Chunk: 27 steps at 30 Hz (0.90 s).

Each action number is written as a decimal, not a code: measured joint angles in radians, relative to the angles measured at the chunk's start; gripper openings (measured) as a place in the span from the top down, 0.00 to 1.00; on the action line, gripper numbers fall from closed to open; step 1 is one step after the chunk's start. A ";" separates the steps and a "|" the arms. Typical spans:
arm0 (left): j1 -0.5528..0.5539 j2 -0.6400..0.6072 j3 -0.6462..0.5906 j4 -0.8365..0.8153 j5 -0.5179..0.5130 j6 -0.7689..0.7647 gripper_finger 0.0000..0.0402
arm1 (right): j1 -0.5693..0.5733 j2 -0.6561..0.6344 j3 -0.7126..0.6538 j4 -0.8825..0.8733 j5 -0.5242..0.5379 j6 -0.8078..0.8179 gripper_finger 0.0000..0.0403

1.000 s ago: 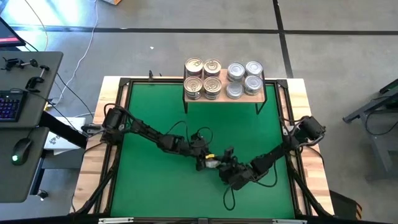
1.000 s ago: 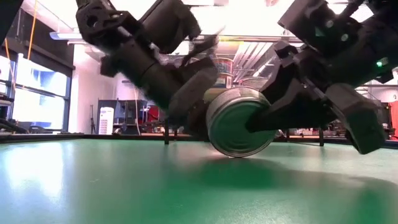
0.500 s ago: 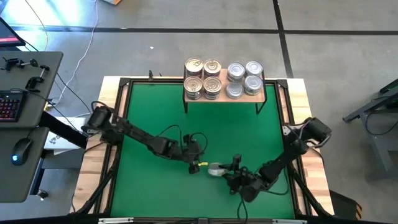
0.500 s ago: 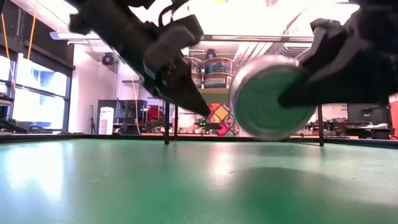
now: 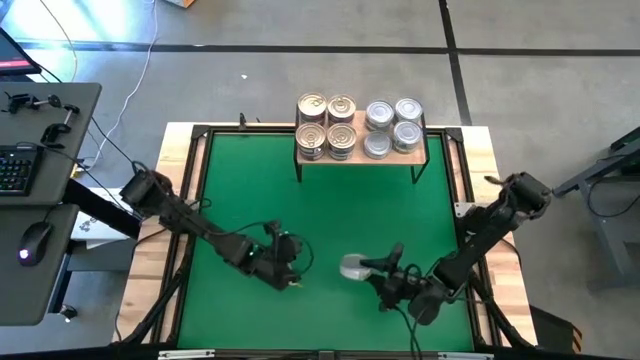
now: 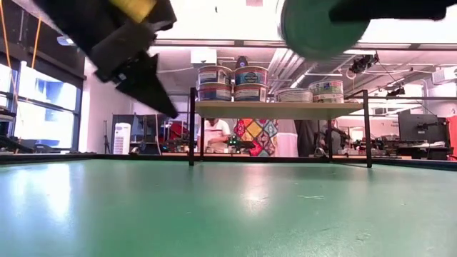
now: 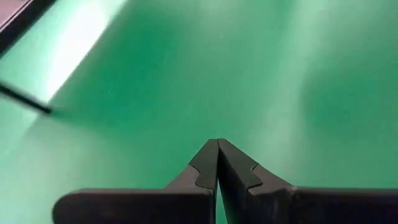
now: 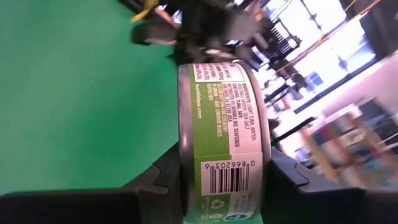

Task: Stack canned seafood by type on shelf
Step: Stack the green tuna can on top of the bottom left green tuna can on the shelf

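The shelf (image 5: 415,150) stands at the mat's far edge on thin black legs. It carries stacked gold-lidded tins (image 5: 326,125) on its left half and silver-lidded tins (image 5: 392,126) on its right half. My right gripper (image 5: 372,268) is over the near middle of the mat, shut on one tin (image 5: 353,267) with a green and white label (image 8: 224,124). That tin shows at the top of the low view (image 6: 321,25). My left gripper (image 5: 292,277) hovers shut to the tin's left, touching nothing (image 7: 217,163). My right gripper pinches the tin between its two fingers, one on each flat end, at the rims (image 8: 185,171). The fingers (image 8: 287,179) come nearly level from the table's right side. The tin stands on edge with its labelled wall showing, lifted well clear of the mat.
The green mat (image 5: 250,190) lies open between the grippers and the shelf. A black frame (image 5: 195,160) runs round the mat. A desk with a keyboard and mouse (image 5: 30,200) stands beyond the table's left side. A person (image 6: 213,135) is in the room behind the shelf.
My right gripper has lifted the tin from resting on edge on the mat to high above it, drifting a little toward the near right. My left gripper has drawn away from the tin toward the near left and risen, staying shut.
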 joint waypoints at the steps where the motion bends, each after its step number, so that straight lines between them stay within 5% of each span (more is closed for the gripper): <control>1: -0.012 0.001 -0.011 -0.012 -0.017 -0.035 1.00 | -0.002 -0.019 0.000 -0.001 0.015 -0.040 0.69; 7: -0.065 0.003 -0.106 0.053 -0.041 -0.174 1.00 | -0.071 -0.207 0.000 -0.002 0.179 -0.327 0.69; 11: -0.086 0.003 -0.168 0.157 -0.065 -0.216 1.00 | -0.210 -0.364 0.002 -0.023 0.190 -0.504 0.69; 17: -0.096 0.003 -0.219 0.278 -0.100 -0.215 1.00 | -0.483 -0.482 0.002 -0.195 0.058 -0.675 0.69; 23: -0.096 0.003 -0.222 0.295 -0.102 -0.197 1.00 | -0.710 -0.469 0.002 -0.398 -0.120 -0.629 0.69; 27: -0.095 0.003 -0.222 0.295 -0.102 -0.196 1.00 | -0.807 -0.442 0.002 -0.432 -0.131 -0.622 0.69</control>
